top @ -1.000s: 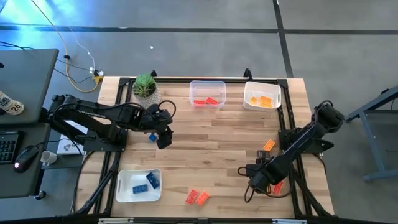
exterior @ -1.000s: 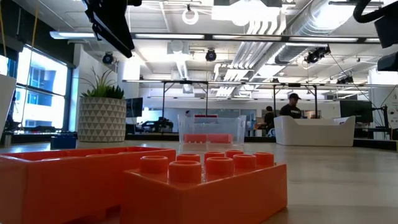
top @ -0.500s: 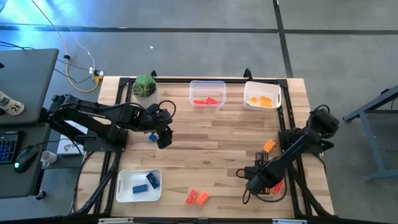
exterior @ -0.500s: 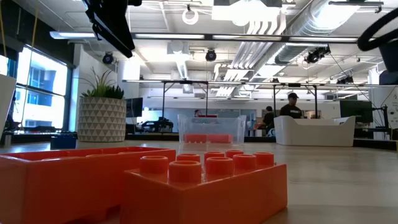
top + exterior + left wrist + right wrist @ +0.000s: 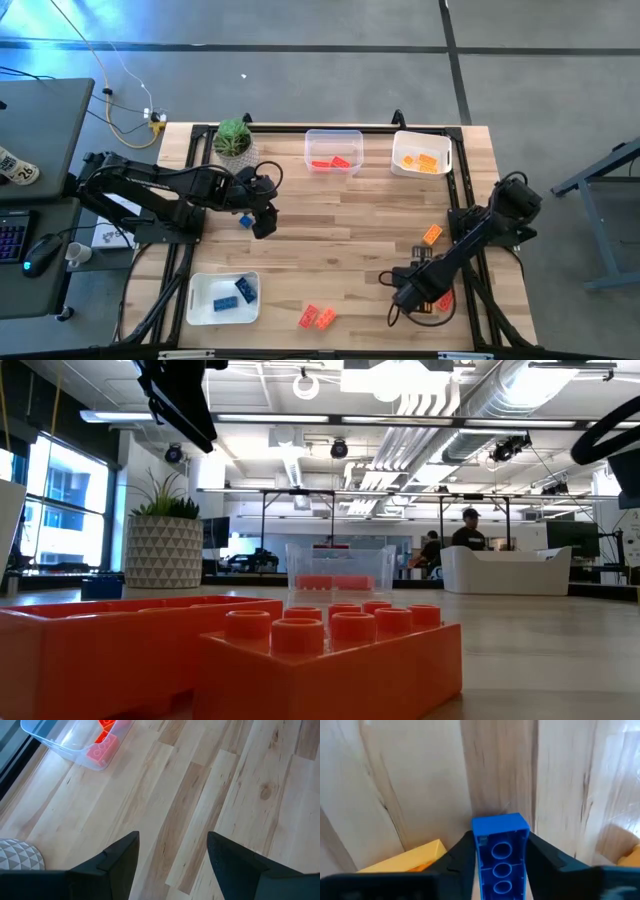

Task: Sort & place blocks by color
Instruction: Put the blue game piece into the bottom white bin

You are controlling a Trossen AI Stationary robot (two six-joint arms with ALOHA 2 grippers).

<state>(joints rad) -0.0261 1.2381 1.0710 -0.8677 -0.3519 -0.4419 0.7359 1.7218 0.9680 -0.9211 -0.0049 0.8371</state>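
The right gripper (image 5: 405, 291) is low over the near right part of the wooden table (image 5: 350, 220), and its wrist view shows its two dark fingers (image 5: 457, 862) pressed against both sides of a blue block (image 5: 500, 852), clamped on it with the block's hollow underside facing the camera. A yellow block (image 5: 412, 857) lies just beside it in that view. In the high view a red-orange block (image 5: 446, 299) lies on the table close to this gripper, and an orange block (image 5: 432, 234) lies farther back on the same side. The left gripper (image 5: 262, 222) hangs over the left middle of the table with its fingers (image 5: 117, 860) spread apart and nothing between them; a blue block (image 5: 244, 221) lies on the table just beside it. At the near left, a white tray (image 5: 200, 310) holds two blue blocks (image 5: 240, 290). At the far edge, a clear bin (image 5: 334, 135) holds red blocks (image 5: 333, 162), and a white bin (image 5: 447, 152) to its right holds orange blocks (image 5: 424, 161). Two red-orange blocks (image 5: 317, 318) lie together at the near edge of the table, filling the foreground of the low view. A potted plant (image 5: 233, 137) stands at the far left corner.
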